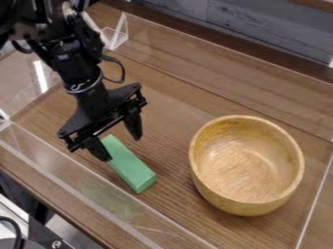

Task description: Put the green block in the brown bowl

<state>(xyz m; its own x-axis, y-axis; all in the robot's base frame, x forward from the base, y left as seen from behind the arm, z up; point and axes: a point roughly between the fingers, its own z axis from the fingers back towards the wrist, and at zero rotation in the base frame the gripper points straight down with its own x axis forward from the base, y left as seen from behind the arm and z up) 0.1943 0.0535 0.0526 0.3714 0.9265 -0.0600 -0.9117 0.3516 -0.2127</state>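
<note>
I'm at the grasp step: claw is open, prongs straddling the far end of the green block lying flat near the worktop's front edge, brown bowl empty toward the right edge; next I need to close, lift, carry over.

pincer over green block, brown bowl beside
</note>
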